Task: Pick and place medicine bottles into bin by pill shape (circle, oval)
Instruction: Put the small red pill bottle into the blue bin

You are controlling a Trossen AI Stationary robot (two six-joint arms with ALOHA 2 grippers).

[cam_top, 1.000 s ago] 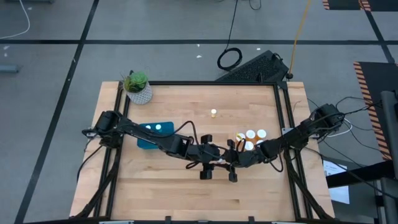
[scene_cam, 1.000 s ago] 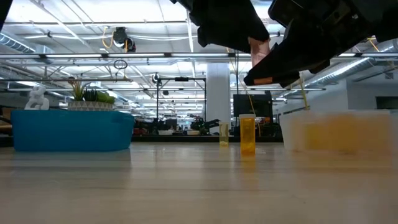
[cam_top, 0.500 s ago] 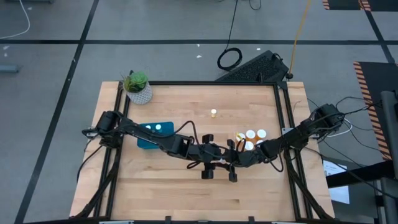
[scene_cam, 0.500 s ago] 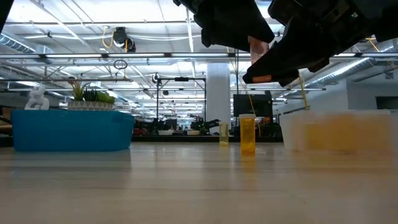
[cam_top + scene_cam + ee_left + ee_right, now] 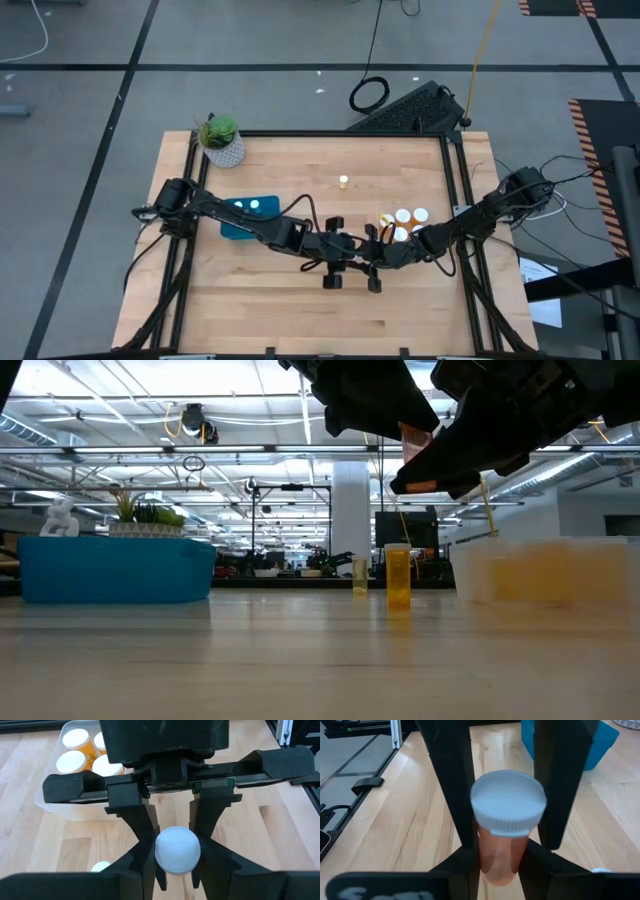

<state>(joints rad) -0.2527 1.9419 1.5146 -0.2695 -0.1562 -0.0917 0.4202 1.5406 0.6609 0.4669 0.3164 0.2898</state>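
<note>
Almost nothing has shifted since the earlier pictures: both grippers stay locked together above the middle of the wooden table [image 5: 300, 310], with only a slight settling of the dark masses in the low view. Nearest the front edge, the left gripper [image 5: 338, 258] and the right gripper [image 5: 368, 260] meet nose to nose, and between them is a small amber-orange medicine bottle with a round white cap [image 5: 507, 820]. The right wrist view shows the other arm's dark fingers [image 5: 447, 780] closed against the bottle's sides, while the right gripper's own fingers hug its lower body, so both seem clamped on it in what looks like a hand-over in mid-air. Just beyond the right gripper sits the clear plastic bin [image 5: 400, 225], holding several white-capped bottles packed together. Over on the left side lies the blue plastic bin [image 5: 235, 226] with two white caps showing inside. Farther back, one small amber bottle [image 5: 343, 182] stands on open wood, well apart from either bin. At the far left corner stands a white-potted green plant [image 5: 221, 140]. By this count most bottles are sorted; the held bottle and two standing on the table remain, with its pill shape not legible
</note>
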